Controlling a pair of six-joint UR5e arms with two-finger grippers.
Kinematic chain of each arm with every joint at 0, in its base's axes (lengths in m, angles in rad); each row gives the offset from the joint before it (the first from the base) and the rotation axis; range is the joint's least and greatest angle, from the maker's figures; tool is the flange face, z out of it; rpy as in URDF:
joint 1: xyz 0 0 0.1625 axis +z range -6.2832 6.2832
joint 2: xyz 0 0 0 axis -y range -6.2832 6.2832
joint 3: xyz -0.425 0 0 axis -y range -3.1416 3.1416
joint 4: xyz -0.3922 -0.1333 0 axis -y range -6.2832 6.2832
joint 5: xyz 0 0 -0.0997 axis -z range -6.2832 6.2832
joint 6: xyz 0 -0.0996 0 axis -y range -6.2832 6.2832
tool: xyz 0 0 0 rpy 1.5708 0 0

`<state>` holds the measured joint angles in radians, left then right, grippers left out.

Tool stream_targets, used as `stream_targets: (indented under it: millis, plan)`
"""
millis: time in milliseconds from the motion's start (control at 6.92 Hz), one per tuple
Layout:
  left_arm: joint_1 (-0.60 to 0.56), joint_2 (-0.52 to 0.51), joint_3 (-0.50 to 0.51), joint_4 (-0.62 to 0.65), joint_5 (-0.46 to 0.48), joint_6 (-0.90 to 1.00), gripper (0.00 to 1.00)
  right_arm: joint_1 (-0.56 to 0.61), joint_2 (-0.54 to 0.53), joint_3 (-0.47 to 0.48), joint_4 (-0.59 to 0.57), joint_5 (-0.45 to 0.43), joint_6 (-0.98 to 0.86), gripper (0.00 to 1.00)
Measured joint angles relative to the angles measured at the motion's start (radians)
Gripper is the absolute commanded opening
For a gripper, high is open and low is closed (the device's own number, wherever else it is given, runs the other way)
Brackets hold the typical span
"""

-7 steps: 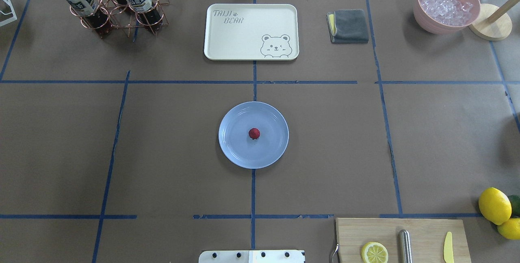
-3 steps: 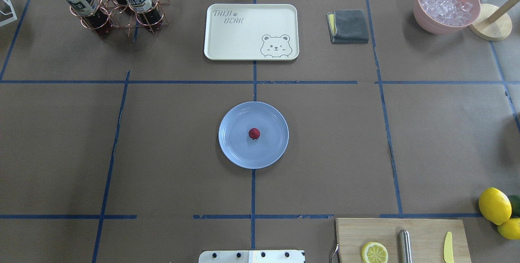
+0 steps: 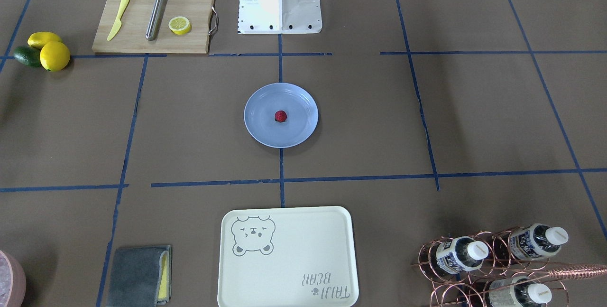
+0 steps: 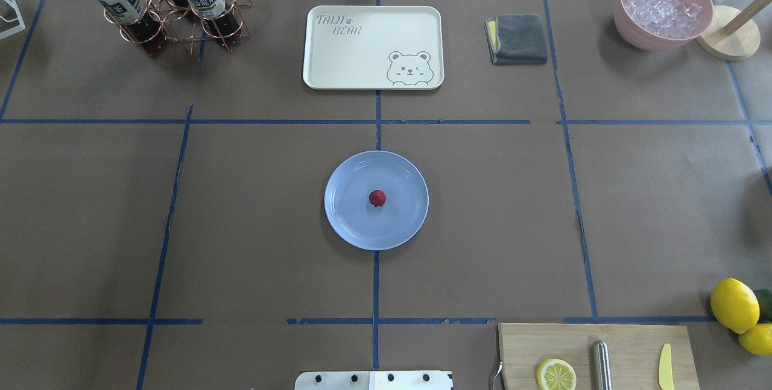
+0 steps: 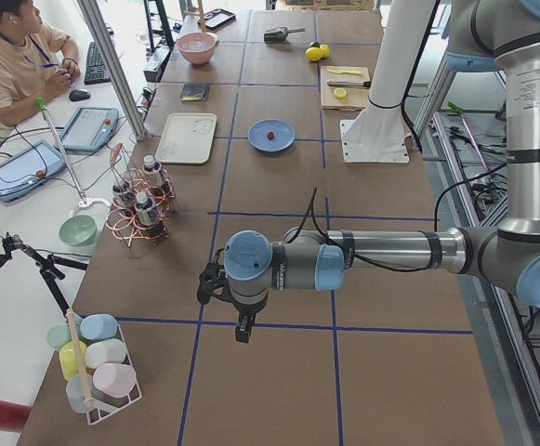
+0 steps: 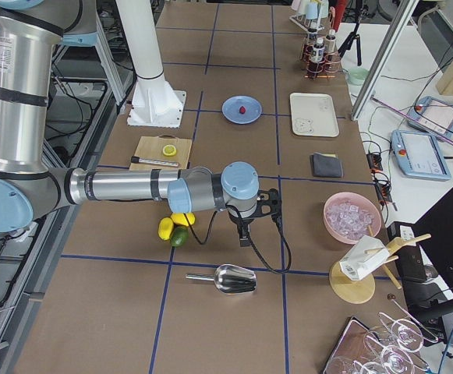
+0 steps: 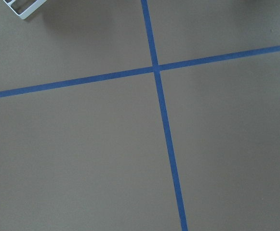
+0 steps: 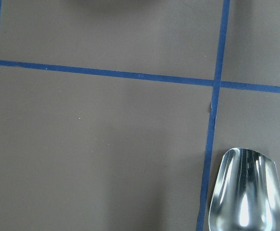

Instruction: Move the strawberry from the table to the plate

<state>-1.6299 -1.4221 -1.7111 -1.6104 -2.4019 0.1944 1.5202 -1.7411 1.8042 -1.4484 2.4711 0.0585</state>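
A small dark-red strawberry [image 4: 377,198] [image 3: 280,116] lies at the middle of the round light-blue plate [image 4: 350,221] [image 3: 261,129], which rests on the brown taped table [image 4: 253,209]. No arm reaches into the overhead or front views. My left gripper [image 5: 241,327] hangs over the table far from the plate [image 5: 284,139], seen only in the left side view. My right gripper [image 6: 242,234] hovers past the lemons, seen only in the right side view. I cannot tell whether either one is open or shut. The left wrist view shows bare table and the corner of a white object; the right one shows table and the metal scoop.
A cream bear tray [image 4: 373,46], a grey cloth [image 4: 518,38], a pink bowl of ice [image 4: 662,7] and a copper bottle rack [image 4: 169,7] line the far side. A cutting board [image 4: 597,354] and lemons [image 4: 734,304] sit near right. A metal scoop [image 8: 246,192] lies under the right wrist.
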Motion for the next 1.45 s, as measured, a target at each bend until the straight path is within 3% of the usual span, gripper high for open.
stream_targets:
  millis: [867,1445]
  plan:
    - [0.052,-0.027,-0.045,0.034,0.01,-0.003,1.0,-0.002,0.002,-0.002,-0.001,-0.001,0.001,1.0]
    - [0.085,0.013,-0.053,0.091,0.005,-0.016,1.0,-0.004,0.002,-0.003,0.0,0.001,0.002,1.0]
